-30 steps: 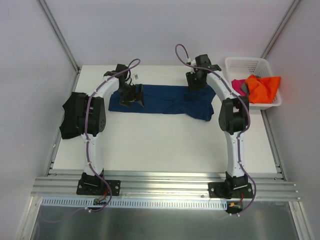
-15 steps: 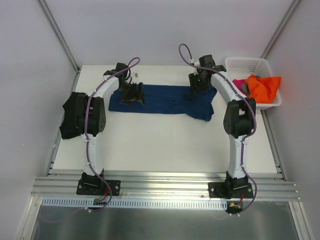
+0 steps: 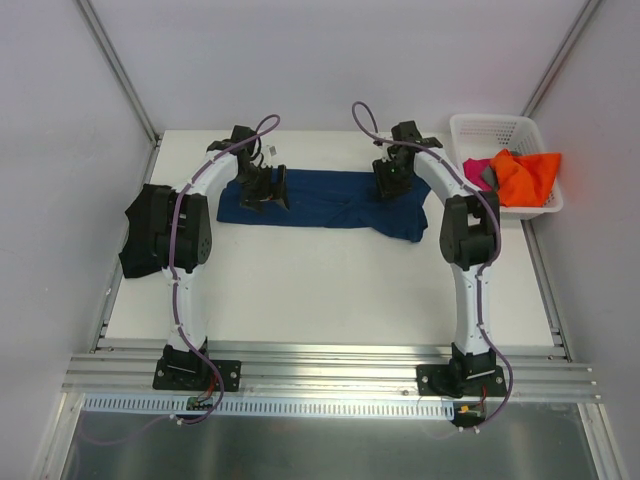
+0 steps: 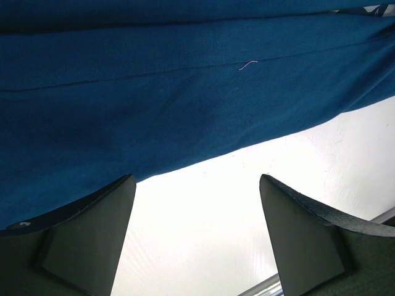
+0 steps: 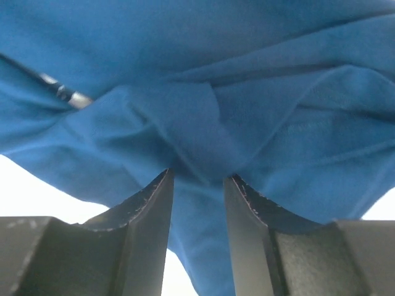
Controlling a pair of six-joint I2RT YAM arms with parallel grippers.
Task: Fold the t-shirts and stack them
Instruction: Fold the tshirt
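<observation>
While the navy t-shirt [image 3: 330, 200] lay spread across the far side of the table [image 3: 330, 290], left gripper [image 4: 194, 179] hung wide open at its edge. Right gripper [image 5: 197, 176] jaws stood narrow against bunched cloth, grip unclear.

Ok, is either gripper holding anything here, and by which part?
The right gripper is still closing on a bunched fold of the navy t-shirt, toward its right end in the top view. The left gripper stands open at the shirt's edge, holding nothing.
</observation>
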